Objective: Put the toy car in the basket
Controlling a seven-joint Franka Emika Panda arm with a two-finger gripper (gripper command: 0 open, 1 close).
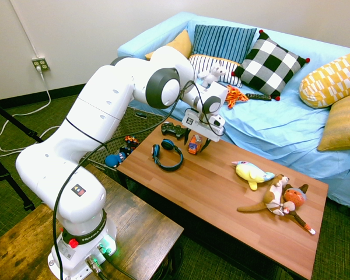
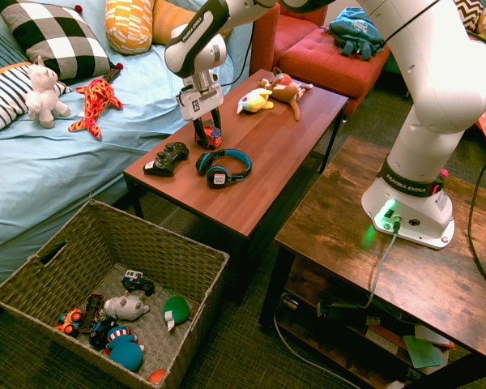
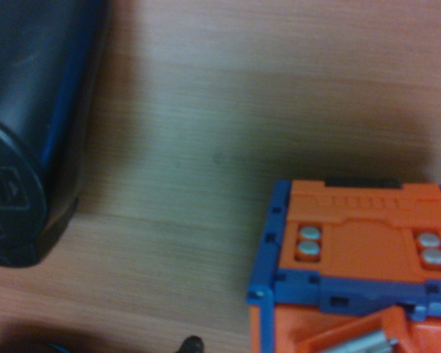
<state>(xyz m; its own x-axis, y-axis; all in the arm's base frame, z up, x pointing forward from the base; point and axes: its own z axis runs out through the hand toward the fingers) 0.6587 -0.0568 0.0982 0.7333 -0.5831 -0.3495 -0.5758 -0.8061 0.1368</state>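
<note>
Where gripper (image 2: pixel 208 132) straddles one toy car (image 2: pixel 210 136), grip unclear

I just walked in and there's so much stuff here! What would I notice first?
Probably the big white robot arm bending over the wooden table, its gripper down around the little orange toy car. Right beside the car lie blue headphones and a black game controller. On the floor by the table's end sits a big woven basket with toys already in it.
</note>
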